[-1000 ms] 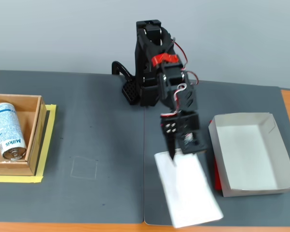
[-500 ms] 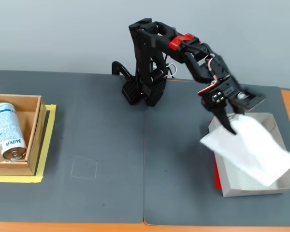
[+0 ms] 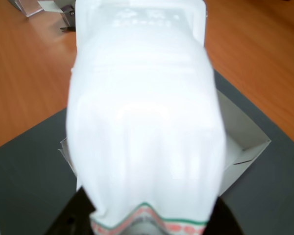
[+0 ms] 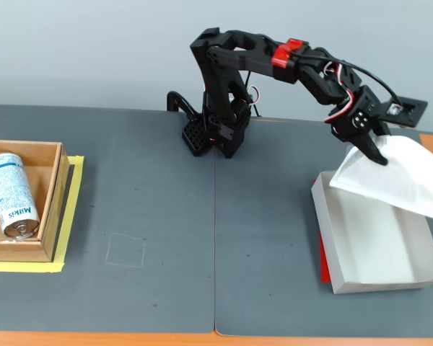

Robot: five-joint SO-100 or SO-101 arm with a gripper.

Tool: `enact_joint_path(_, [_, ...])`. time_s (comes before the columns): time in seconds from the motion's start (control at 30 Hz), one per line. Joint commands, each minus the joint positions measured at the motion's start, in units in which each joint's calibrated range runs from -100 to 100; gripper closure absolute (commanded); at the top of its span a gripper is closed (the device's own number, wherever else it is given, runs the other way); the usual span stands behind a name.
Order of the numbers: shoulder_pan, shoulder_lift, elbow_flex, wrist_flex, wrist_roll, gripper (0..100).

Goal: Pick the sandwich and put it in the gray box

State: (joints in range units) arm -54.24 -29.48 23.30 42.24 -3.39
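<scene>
Sandwich (image 4: 400, 176) hangs at right of the fixed view, clamped in the gripper (image 4: 373, 150), above the gray box (image 4: 332, 238).

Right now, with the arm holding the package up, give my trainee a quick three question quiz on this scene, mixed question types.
1. True or false: the sandwich already lies flat on the floor of the gray box.
2. Multiple choice: in the fixed view, where is the blue-and-white can? A. inside the brown box at the left; B. inside the gray box; C. held in the claw.
3. Fill in: the brown box stands on a strip of ______ tape.

Key: 1. False, the claw holds it up, tilted, above the box. 2. A. 3. yellow.
</scene>
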Motion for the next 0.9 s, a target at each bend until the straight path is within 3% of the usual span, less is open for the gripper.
enact_joint_path(0.0, [-0.2,1.0,-3.8,-4.7,-0.1,98])
enact_joint_path(0.87, [3.7,17.4,-9.7,-17.0,0.5,98])
